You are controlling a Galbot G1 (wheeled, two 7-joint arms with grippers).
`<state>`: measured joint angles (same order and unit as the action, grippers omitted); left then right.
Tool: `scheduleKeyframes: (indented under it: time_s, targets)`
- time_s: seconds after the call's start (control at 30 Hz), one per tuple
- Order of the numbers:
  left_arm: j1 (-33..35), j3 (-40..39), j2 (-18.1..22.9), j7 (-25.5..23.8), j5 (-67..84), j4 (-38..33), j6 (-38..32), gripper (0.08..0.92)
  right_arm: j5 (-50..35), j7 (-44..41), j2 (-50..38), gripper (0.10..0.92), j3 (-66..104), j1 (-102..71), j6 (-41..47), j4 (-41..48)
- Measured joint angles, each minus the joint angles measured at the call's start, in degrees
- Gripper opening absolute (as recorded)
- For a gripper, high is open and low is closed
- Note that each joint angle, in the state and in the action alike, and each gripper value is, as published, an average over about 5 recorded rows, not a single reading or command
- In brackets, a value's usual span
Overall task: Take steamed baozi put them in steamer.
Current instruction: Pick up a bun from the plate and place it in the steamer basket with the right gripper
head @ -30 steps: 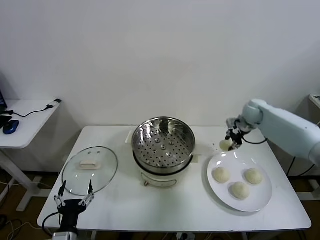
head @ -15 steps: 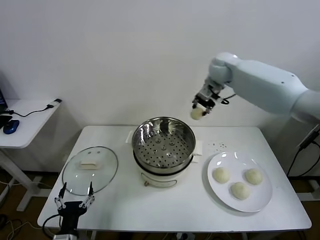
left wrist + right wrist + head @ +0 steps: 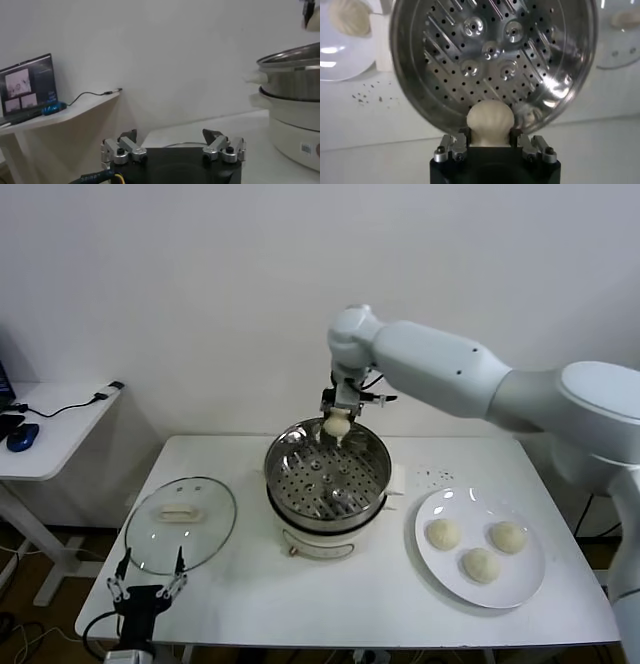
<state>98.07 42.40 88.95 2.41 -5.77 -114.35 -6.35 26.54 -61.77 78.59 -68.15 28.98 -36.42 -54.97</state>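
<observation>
carried from the plate [image 3: 500,584], right gripper [image 3: 337,427] clamps a baozi [image 3: 336,425] over the steamer [image 3: 326,474]; left gripper [image 3: 148,589] open.

The round shiny steel steamer basket [image 3: 326,474] stands open-topped, its perforated floor bare; the round glass lid [image 3: 180,524] lies well apart, blocking no approach from above.

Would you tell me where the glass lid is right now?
In the head view the glass lid lies flat on the white table, on the robot's left of the steamer, just beyond the parked left gripper.
</observation>
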Motion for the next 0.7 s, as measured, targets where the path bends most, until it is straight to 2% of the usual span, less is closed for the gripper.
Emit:
scheduleKeyframes:
  time_s: [0.53,0.63,0.7]
  targets:
    - [0.44,0.41,-0.07,0.13,0.39,0.59,-0.13,0.823,8.1,0.67,3.31,0.535,2.3,-6.95,-2.01,3.58]
    - [0.48,0.41,-0.07,0.14,0.4,0.68,-0.13,0.823,8.83,0.72,3.51,0.554,2.47,-7.51,-1.96,3.68]
    - [0.57,0.37,-0.05,0.14,0.41,0.75,-0.13,0.823,9.12,0.75,3.69,0.594,2.63,-7.73,-1.82,3.74]
